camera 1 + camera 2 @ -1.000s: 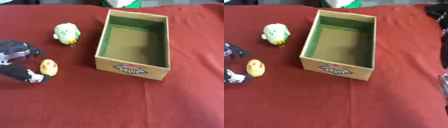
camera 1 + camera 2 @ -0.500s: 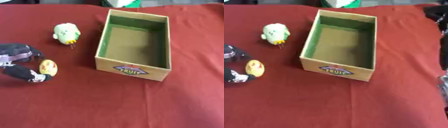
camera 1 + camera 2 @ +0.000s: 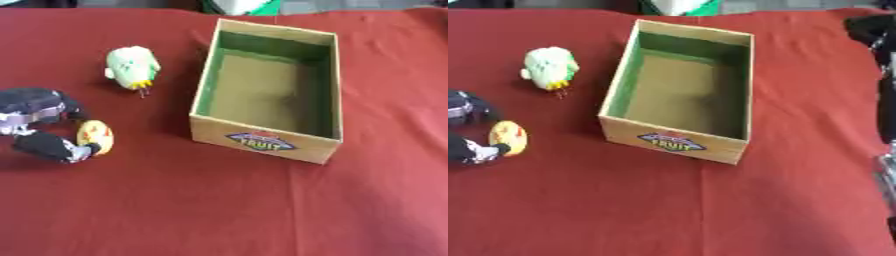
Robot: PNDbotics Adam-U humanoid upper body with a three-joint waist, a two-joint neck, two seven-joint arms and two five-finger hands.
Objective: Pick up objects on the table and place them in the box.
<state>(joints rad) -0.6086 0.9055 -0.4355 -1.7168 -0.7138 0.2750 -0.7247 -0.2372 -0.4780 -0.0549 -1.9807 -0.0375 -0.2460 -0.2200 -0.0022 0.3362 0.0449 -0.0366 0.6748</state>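
Left hand (image 3: 39, 122) was open at the small yellow egg-shaped toy (image 3: 94, 136) on the red bench (image 3: 219, 210), left of the open, empty box (image 3: 267, 90). Pale green chick toy (image 3: 132, 66) sat behind it. Right hand's fingers: couldn't tell.

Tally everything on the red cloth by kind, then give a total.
Pale green chick toy: 1
Small yellow-orange egg-shaped toy, at the left hand's fingertips: 1
Open cardboard box, nothing inside: 1
Total: 3
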